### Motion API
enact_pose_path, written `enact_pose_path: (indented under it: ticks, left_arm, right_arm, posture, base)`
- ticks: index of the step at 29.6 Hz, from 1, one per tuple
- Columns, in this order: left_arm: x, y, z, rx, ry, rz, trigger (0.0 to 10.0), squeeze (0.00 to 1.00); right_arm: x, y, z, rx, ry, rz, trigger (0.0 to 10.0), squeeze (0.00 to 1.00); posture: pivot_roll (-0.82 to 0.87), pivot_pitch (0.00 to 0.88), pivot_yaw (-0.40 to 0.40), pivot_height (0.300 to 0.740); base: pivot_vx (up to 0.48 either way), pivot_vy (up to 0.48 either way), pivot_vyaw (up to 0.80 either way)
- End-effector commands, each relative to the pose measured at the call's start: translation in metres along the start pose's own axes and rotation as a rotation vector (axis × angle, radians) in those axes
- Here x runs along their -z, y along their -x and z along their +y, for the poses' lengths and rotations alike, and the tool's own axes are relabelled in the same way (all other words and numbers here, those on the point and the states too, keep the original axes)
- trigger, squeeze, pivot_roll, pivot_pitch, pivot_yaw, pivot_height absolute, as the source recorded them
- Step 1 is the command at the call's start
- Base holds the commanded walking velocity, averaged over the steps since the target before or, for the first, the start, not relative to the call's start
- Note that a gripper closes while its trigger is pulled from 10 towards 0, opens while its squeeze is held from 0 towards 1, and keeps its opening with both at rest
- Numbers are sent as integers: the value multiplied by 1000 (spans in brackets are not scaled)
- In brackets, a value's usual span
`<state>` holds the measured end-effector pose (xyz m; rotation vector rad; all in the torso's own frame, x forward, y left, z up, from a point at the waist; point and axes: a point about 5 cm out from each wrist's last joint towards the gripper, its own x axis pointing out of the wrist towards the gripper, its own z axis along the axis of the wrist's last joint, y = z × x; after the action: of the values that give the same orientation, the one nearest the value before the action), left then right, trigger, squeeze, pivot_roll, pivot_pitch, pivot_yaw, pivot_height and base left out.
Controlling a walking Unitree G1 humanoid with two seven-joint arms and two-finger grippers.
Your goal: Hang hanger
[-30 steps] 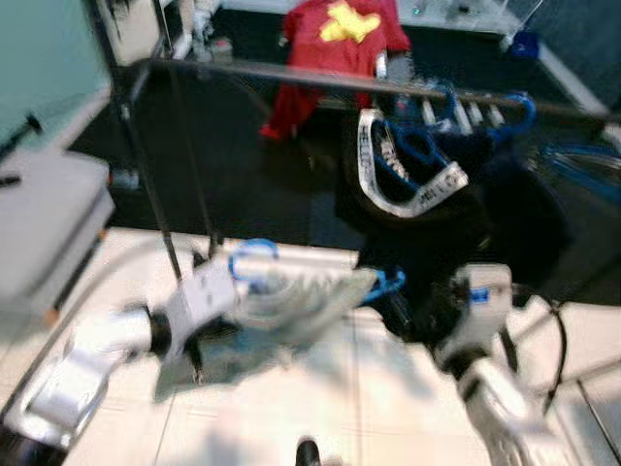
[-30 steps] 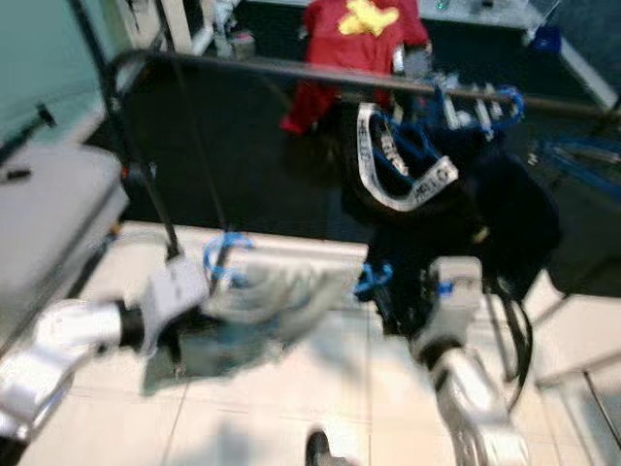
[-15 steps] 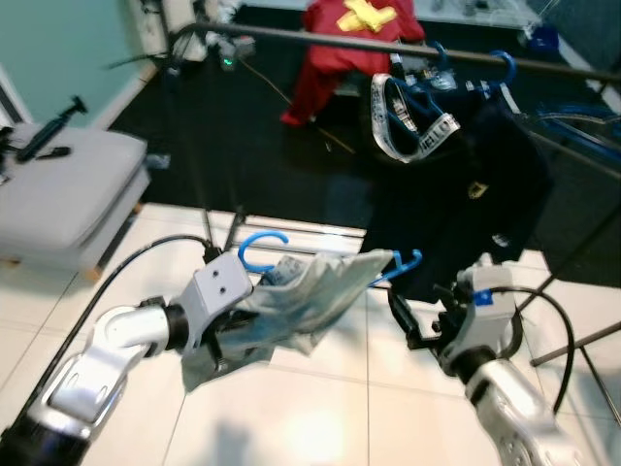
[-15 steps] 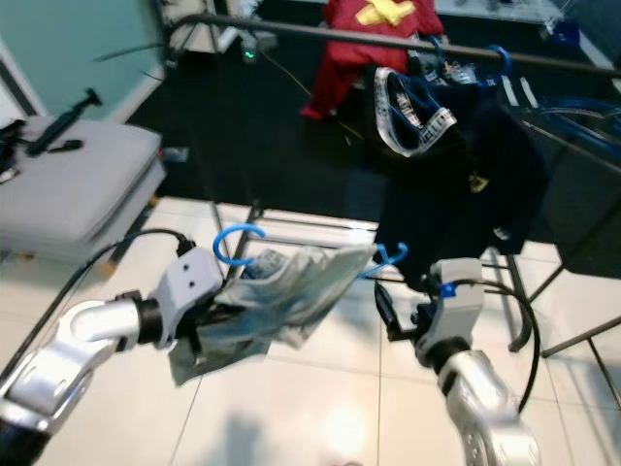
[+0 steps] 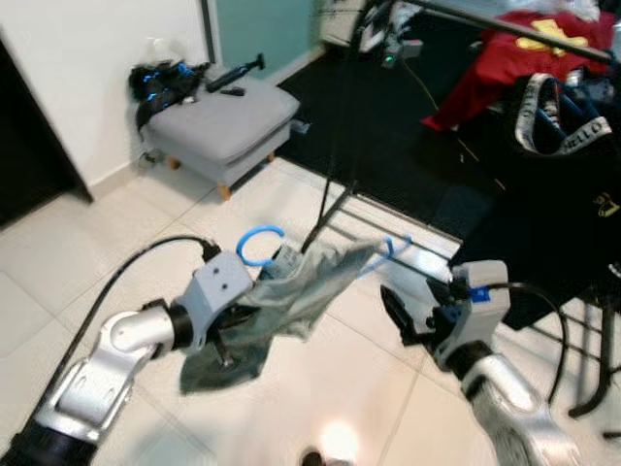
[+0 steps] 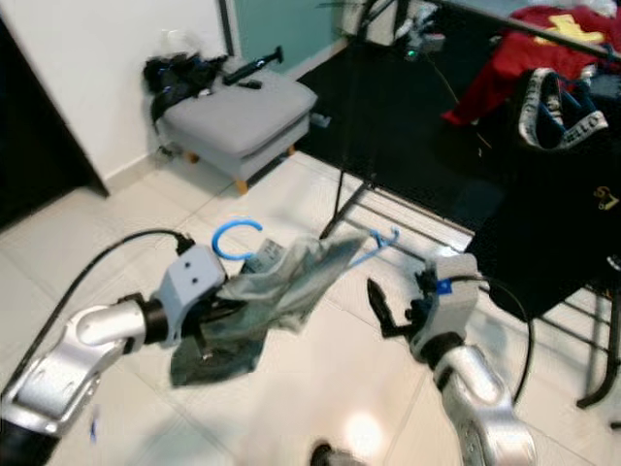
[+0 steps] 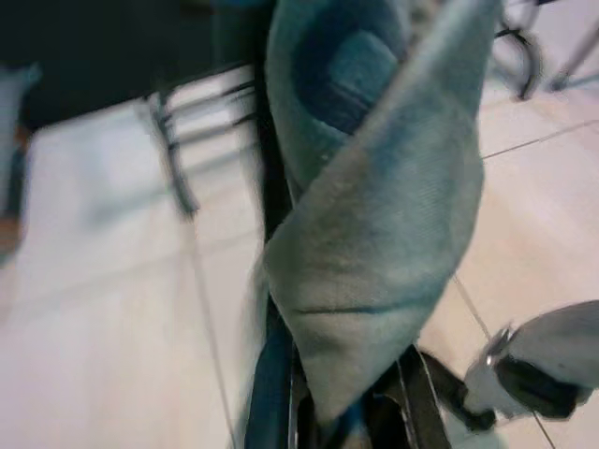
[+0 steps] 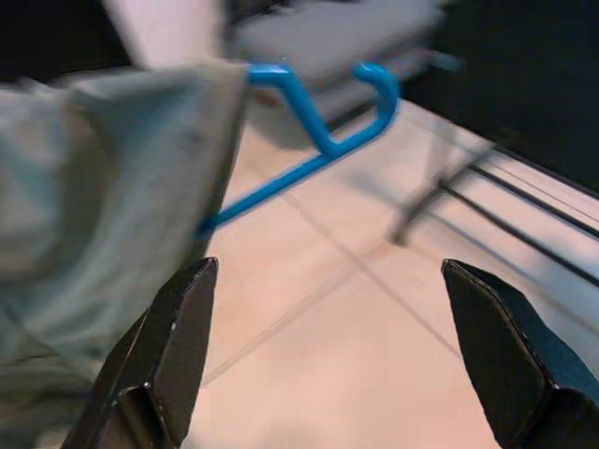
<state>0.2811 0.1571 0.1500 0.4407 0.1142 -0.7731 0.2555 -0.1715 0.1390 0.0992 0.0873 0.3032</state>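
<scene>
A blue plastic hanger (image 5: 258, 238) carries a grey-green garment (image 5: 303, 289) over the white tiled floor. My left gripper (image 5: 231, 338) is shut on the hanger under the cloth, which hides most of its fingers. In the left wrist view the garment (image 7: 374, 215) drapes right across the fingers. My right gripper (image 5: 406, 318) is open and empty, just right of the hanger's free end (image 8: 318, 140), not touching it. Its two black fingers (image 8: 159, 360) stand wide apart. The clothes rack rail (image 5: 505, 17) runs across the upper right.
On the rack hang a black garment (image 5: 558, 218) and other hangers; a red shirt (image 5: 509, 49) lies behind it. The rack's black upright (image 5: 342, 107) and floor bars (image 5: 427, 257) stand ahead. A grey footstool (image 5: 221, 121) with dark items sits at the left by a white wall.
The whole view has swung, so the rack now sits at the upper right and the footstool is nearer the middle. Both arms hold much the same pose.
</scene>
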Motion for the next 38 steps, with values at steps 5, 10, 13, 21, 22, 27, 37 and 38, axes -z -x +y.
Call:
enact_pose_path:
  ticks: [5,10,13,21,22,27,37,38]
  left_arm:
    - [-4,-6,-4,-208,216,-111,10000,0]
    - [-8,-9,-15,-327,409,-186,10000,0]
    - [-10,-5,-31,-374,553,-233,10000,0]
    - [-3,14,-55,-483,626,-226,10000,0]
    - [1,16,-60,-493,643,-201,10000,0]
    - [4,18,-61,-536,670,-200,10000,0]
    - [-2,19,-53,-608,681,-233,10000,0]
    - [-2,19,-52,-609,679,-235,10000,0]
  right_arm:
    - [0,0,4,-28,15,-1,10000,0]
    - [0,0,7,-54,42,2,10000,0]
    - [-2,1,11,-73,56,-2,10000,0]
    - [-3,12,23,-98,30,-12,10000,0]
    - [-1,16,27,-94,-2,-10,10000,0]
    - [2,24,32,-76,-77,-12,10000,0]
    - [-1,16,38,-128,-8,-26,10000,0]
    - [-2,15,39,-133,-5,-26,10000,0]
  posture:
    - [47,158,-74,740]
    - [51,157,-72,740]
    - [52,160,-70,740]
    - [66,165,-69,740]
    - [65,165,-70,740]
    - [63,164,-77,740]
    - [90,158,-81,740]
    - [92,159,-78,740]
  base:
    - [0,0,800]
    - [0,0,800]
    - [0,0,800]
    - [0,0,800]
    - [0,0,800]
    - [0,0,800]
    - [159,0,800]
    - [371,0,800]
